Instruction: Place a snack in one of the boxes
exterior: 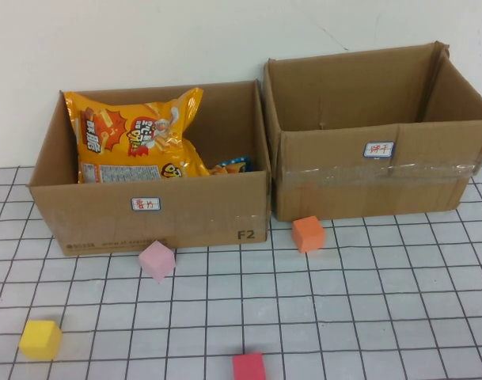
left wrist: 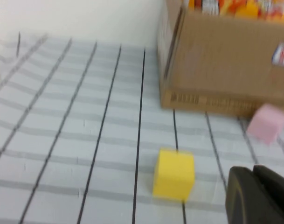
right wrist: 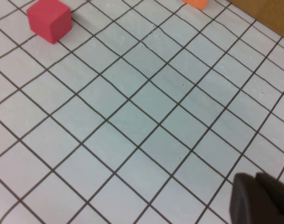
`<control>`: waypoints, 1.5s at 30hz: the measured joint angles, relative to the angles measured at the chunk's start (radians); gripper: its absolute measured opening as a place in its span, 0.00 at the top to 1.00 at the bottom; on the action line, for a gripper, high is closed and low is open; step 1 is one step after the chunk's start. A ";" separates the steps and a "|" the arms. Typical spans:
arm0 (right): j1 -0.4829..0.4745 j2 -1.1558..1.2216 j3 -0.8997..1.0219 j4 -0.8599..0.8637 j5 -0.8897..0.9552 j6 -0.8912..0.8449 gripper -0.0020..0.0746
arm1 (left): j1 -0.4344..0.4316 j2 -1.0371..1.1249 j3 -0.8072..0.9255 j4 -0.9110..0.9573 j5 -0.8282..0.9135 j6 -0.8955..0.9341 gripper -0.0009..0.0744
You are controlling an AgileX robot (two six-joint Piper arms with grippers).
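An orange snack bag (exterior: pixel 138 134) stands upright inside the left cardboard box (exterior: pixel 185 226), with a second small packet (exterior: pixel 234 165) beside it. The right cardboard box (exterior: pixel 367 178) shows nothing inside. Neither arm appears in the high view. My left gripper (left wrist: pixel 252 173) shows only in the left wrist view; it is shut and empty, well above the table near the yellow cube (left wrist: pixel 174 173), in front of the left box (left wrist: pixel 216 70). My right gripper (right wrist: pixel 256 182) shows only in the right wrist view; it is shut and empty over bare gridded table.
Foam cubes lie on the gridded table in front of the boxes: pink (exterior: pixel 157 260), orange (exterior: pixel 309 233), yellow (exterior: pixel 40 339) and red (exterior: pixel 249 367). The red cube (right wrist: pixel 49 19) and an orange cube edge (right wrist: pixel 196 3) show in the right wrist view. A wall stands behind the boxes.
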 joint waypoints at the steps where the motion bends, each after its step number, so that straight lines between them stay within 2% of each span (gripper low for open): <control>1: 0.000 0.000 0.002 0.000 0.000 0.000 0.97 | 0.000 0.000 0.000 0.003 0.018 0.002 0.99; 7: 0.000 0.000 0.006 0.000 0.000 0.000 0.97 | -0.006 0.000 -0.002 0.035 0.044 0.007 0.99; 14: 0.000 0.000 0.007 0.000 0.000 -0.007 0.97 | -0.071 0.000 -0.002 0.043 0.046 0.008 0.99; 41: 0.000 -0.011 0.007 0.000 0.000 -0.009 0.97 | -0.072 0.000 -0.005 0.047 0.059 0.008 0.99; 45: -0.038 -0.099 0.007 0.002 0.000 -0.011 0.97 | -0.072 0.000 -0.005 0.047 0.059 0.008 0.99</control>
